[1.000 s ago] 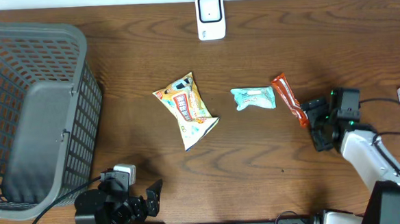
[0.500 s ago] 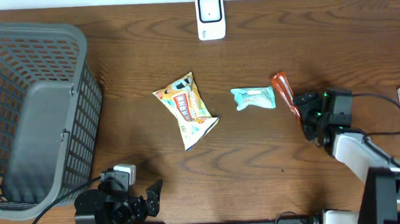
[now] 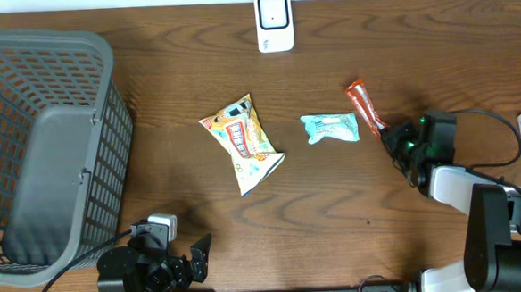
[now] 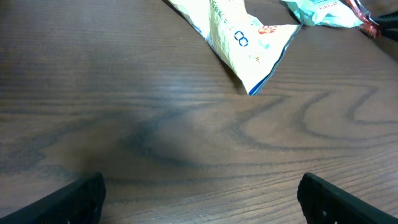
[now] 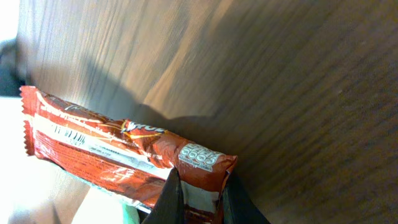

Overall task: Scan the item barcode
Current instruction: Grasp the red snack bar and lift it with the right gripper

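A second ago my right fingers (image 3: 391, 139) stood wide around the near end of the orange bar (image 3: 364, 107); now they are clenched on it. The wrist view shows the crimped end of the wrapper (image 5: 118, 146) pinched between the two tips (image 5: 196, 194). The bar has also moved. It sits a little farther up the surface than before, with its free end pointing toward the white scanner (image 3: 274, 22) at the far edge. It lies just beside the teal packet (image 3: 330, 128), which has not moved. From the shadow under the wrapper I judge it is starting to come off the wood, but I cannot tell whether it is fully clear. So the pick looks made, and the item is in my right hand, well apart from the scanner. What remains, as I read it, is to carry it there and turn the code toward the scanner window. I can see a pale strip of small print along the wrapper's side, but I cannot make out whether that is the barcode. My hold is only on the end seal, so the bar may droop or twist on the way. My left fingers (image 3: 175, 249) are spread wide and empty near the front edge, with the yellow snack bag (image 4: 239, 37) ahead of them.
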Robot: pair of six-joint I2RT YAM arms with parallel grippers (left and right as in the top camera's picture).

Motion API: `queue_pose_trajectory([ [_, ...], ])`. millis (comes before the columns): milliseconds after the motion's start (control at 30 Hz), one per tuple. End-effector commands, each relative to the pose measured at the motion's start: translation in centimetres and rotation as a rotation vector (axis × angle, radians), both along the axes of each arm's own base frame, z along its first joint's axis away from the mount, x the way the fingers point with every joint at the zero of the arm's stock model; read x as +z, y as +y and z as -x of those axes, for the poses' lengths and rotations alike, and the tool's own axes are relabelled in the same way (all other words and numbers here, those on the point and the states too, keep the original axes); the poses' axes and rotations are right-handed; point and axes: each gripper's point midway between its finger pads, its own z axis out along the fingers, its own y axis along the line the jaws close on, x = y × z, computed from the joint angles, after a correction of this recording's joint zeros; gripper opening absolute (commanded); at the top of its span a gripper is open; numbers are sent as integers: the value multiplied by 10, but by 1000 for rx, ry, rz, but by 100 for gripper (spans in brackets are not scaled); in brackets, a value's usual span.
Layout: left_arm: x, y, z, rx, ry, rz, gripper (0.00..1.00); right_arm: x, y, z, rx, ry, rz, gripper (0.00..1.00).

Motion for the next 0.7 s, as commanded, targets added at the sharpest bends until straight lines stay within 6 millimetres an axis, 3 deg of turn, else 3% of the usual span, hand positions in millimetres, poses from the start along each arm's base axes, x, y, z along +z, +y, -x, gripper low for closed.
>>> queue_pose_trajectory([
  [0,-2,-2,3,-10,12,6,99,25,34,10,368,-179,4,1],
  [167,-2,-2,3,-10,12,6,99,114,59,14,628,-532,-3,1],
  [367,-2,-2,3,-10,12,6,99,177,80,35,775,-743,22,1],
  [500,-2,-2,3,-10,12,6,99,194,96,54,905,-837,19,1],
  [667,-2,-2,3,-10,12,6,99,184,110,64,977,-824,20,1],
])
